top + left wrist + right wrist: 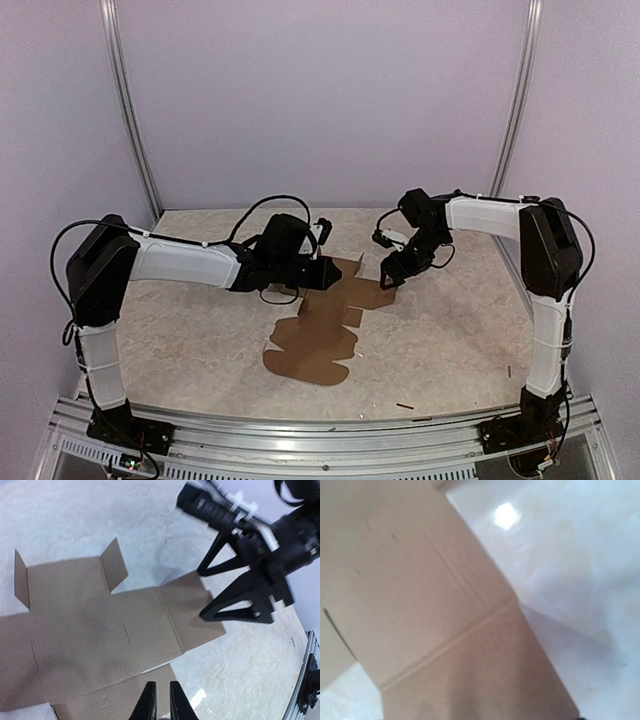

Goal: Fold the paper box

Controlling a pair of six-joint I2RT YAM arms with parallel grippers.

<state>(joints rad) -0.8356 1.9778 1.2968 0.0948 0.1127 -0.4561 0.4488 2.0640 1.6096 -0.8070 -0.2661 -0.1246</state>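
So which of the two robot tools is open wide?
The right tool, over the paper box's far end. Its fingers spread apart; the left tool's fingers nearly touch.

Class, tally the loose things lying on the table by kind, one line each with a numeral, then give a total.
Brown cardboard sheet: 1
Small dark scraps near the front edge: 2
Total: 3

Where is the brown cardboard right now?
In the top view the paper box lies flat and unfolded in the middle of the table, with the left gripper and right gripper at its far end.
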